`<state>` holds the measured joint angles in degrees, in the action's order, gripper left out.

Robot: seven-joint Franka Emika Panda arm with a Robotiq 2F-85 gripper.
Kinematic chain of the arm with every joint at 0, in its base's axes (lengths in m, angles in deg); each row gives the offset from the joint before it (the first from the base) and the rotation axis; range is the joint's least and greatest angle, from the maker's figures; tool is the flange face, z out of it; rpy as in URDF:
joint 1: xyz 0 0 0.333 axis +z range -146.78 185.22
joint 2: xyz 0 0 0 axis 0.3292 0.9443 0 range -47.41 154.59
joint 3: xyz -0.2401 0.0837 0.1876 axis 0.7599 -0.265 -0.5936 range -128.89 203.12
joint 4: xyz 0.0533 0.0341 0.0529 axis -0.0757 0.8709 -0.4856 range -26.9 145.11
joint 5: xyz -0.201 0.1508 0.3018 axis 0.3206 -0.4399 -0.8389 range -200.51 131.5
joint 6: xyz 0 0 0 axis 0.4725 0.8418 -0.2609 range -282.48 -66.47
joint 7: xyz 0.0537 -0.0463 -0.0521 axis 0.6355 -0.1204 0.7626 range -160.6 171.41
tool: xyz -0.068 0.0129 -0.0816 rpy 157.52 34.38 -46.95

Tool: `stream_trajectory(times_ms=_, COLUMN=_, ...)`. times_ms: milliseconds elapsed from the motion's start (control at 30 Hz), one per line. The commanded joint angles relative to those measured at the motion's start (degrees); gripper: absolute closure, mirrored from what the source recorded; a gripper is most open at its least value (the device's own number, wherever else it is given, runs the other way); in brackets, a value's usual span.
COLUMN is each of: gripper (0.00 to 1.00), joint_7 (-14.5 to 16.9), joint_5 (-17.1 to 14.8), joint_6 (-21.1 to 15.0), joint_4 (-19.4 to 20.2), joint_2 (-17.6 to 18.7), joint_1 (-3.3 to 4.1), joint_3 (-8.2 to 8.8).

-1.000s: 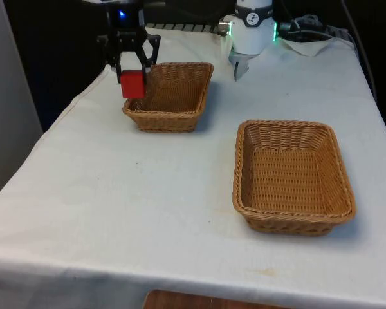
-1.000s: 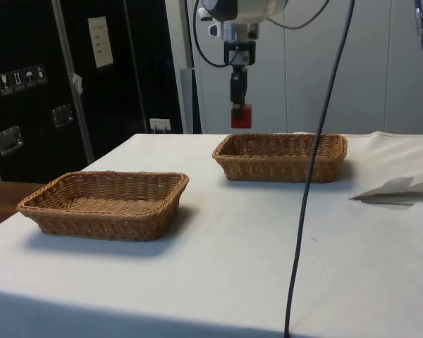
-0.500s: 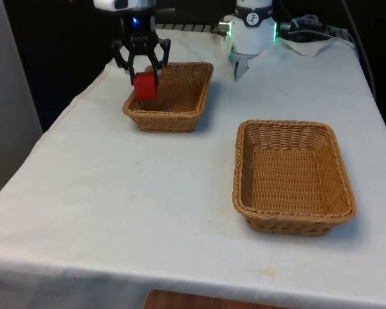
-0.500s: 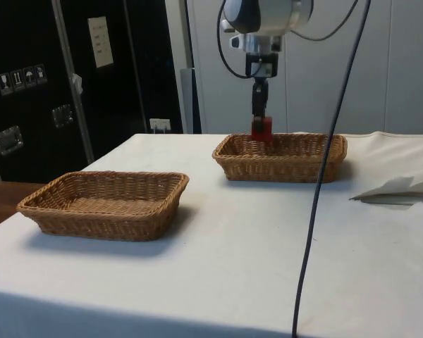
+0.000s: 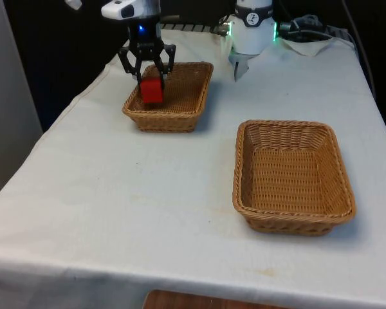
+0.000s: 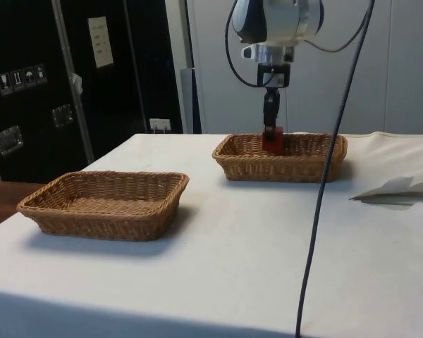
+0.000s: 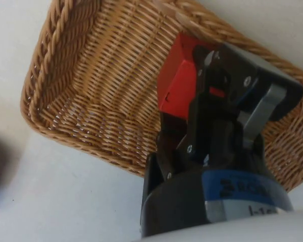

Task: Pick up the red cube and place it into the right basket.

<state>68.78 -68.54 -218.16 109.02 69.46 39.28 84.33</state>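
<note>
Here we see the gripper [image 5: 152, 80] clamped on the red cube [image 5: 152, 91], its two black fingers pressed against opposite faces, holding it over the far basket [image 5: 192, 103], the one at the front view's left and nearest the robot. From the side, the red cube [image 6: 272, 139] hangs about level with the wicker rim of that basket [image 6: 317, 167], near the middle of its length. From the wrist, the cube [image 7: 178, 85] sits over the woven floor, close to one wall. A second basket [image 5: 345, 193] stands well apart, nearer the front camera and toward the front view's right, with nothing in it. The white cloth [image 5: 116, 193] covers the table around both.

We judge the main risk to be releasing too near the wall: the cube could strike the rim, tip and roll out onto the cloth. We also cannot tell how far the cube hangs above the floor, so a drop could make it bounce
</note>
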Motion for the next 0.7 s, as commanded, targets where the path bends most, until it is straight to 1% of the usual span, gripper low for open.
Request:
stream_trajectory(times_ms=0, gripper=0.97, joint_7=0.00, joint_5=-0.11, joint_6=0.00, joint_4=0.00, joint_2=0.00, joint_1=-0.06, joint_3=0.00)
stream_trajectory(times_ms=33, gripper=0.97, joint_7=0.52, joint_5=-0.63, joint_6=-0.34, joint_4=0.23, joint_2=-0.40, joint_1=-0.23, joint_3=-0.23)
stream_trajectory(times_ms=67, gripper=0.94, joint_7=0.46, joint_5=-0.52, joint_6=-0.29, joint_4=0.23, joint_2=-0.40, joint_1=-0.17, joint_3=-0.11)
stream_trajectory(times_ms=100, gripper=0.88, joint_7=0.40, joint_5=-0.52, joint_6=-0.29, joint_4=0.23, joint_2=-0.40, joint_1=-0.17, joint_3=-0.11)
stream_trajectory(times_ms=133, gripper=0.80, joint_7=0.34, joint_5=-0.46, joint_6=-0.29, joint_4=0.23, joint_2=-0.46, joint_1=-0.17, joint_3=-0.06)
stream_trajectory(times_ms=267, gripper=0.43, joint_7=0.00, joint_5=-0.11, joint_6=0.06, joint_4=0.00, joint_2=-0.06, joint_1=-0.17, joint_3=0.00)
stream_trajectory(times_ms=300, gripper=0.43, joint_7=0.29, joint_5=-0.34, joint_6=-0.23, joint_4=0.29, joint_2=-0.46, joint_1=-0.17, joint_3=0.00)
stream_trajectory(times_ms=333, gripper=0.23, joint_7=0.23, joint_5=-0.34, joint_6=-0.23, joint_4=0.29, joint_2=-0.46, joint_1=-0.17, joint_3=0.00)
stream_trajectory(times_ms=400, gripper=0.04, joint_7=0.23, joint_5=-0.29, joint_6=-0.23, joint_4=0.29, joint_2=-0.46, joint_1=-0.17, joint_3=0.00)
stream_trajectory(times_ms=433, gripper=0.00, joint_7=0.23, joint_5=-0.29, joint_6=-0.23, joint_4=0.29, joint_2=-0.46, joint_1=-0.17, joint_3=0.00)
stream_trajectory(times_ms=567, gripper=0.00, joint_7=0.00, joint_5=-0.11, joint_6=0.06, joint_4=0.06, joint_2=-0.11, joint_1=-0.17, joint_3=0.00)
stream_trajectory(times_ms=633, gripper=0.00, joint_7=0.17, joint_5=-0.29, joint_6=-0.23, joint_4=0.29, joint_2=-0.52, joint_1=-0.17, joint_3=0.00)
stream_trajectory(times_ms=667, gripper=0.00, joint_7=-0.17, joint_5=-0.06, joint_6=-0.23, joint_4=0.29, joint_2=-0.69, joint_1=0.06, joint_3=0.11)
